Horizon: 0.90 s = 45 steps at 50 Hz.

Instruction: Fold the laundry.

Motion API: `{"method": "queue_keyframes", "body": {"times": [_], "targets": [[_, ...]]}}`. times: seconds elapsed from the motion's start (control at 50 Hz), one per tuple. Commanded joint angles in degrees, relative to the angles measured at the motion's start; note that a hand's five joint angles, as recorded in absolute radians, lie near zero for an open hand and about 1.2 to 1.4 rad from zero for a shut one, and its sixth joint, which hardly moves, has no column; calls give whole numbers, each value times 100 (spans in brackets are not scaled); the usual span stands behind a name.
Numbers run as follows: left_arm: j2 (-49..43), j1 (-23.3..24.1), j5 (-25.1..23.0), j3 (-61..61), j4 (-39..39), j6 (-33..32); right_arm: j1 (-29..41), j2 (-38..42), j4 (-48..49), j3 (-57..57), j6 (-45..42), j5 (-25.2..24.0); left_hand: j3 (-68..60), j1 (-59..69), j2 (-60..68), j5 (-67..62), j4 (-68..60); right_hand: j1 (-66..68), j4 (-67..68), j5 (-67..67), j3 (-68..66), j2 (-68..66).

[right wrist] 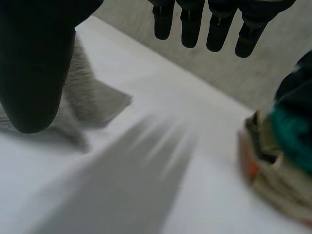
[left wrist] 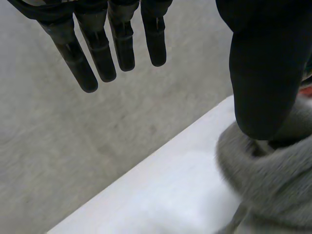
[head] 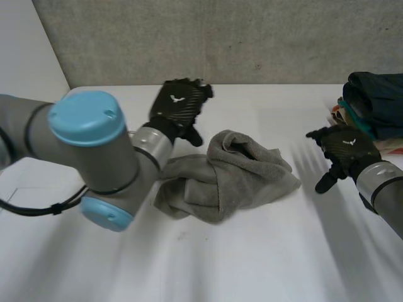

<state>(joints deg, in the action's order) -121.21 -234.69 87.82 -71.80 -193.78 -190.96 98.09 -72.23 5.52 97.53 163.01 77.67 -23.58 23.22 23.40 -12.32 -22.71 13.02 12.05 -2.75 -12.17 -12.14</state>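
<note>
Grey terry towel [head: 227, 176], crumpled in a heap, lies in the middle of the white table [head: 252, 264]. Your left hand [head: 179, 104] hovers at its far left edge, fingers straight and spread, holding nothing. Its wrist view shows you the thumb just over a towel fold; whether it touches, you cannot tell. Your right hand [head: 346, 148] is open too, apart from the towel, near the stack of folded dark-blue and teal clothes [head: 374, 104]. Its wrist view adds the stack's orange and beige lower layers.
</note>
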Motion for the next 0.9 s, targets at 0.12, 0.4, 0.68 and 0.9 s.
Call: {"method": "queue_keyframes", "body": {"times": [0.12, 0.4, 0.68, 0.9], "targets": [[-350, -1122, -730, -422, 833, -907, 641, 717, 220, -208, 679, -103, 75, -39, -57, -51, -12, 140, 237, -167, -225, -228], [-1634, -1431, -1337, 439, 877, -1479, 1230, 1317, 652, -753, 644, 266, -746, 782, 764, -872, -833, 6698, 6795, -6725, -6783, -6786], [-1451, -1167, -1285, 668, 921, -1409, 1186, 263, 433, -832, 276, 319, -5642, 5678, 5660, -5768, -5729, 6698, 6795, -6725, -6783, -6786], [1194, -1255, -977, -175, 1123, -548, 1125, -608, -1219, -2202, -1403, 371, -5642, 5678, 5660, -5768, -5729, 6698, 6795, -6725, -6783, -6786]]}}
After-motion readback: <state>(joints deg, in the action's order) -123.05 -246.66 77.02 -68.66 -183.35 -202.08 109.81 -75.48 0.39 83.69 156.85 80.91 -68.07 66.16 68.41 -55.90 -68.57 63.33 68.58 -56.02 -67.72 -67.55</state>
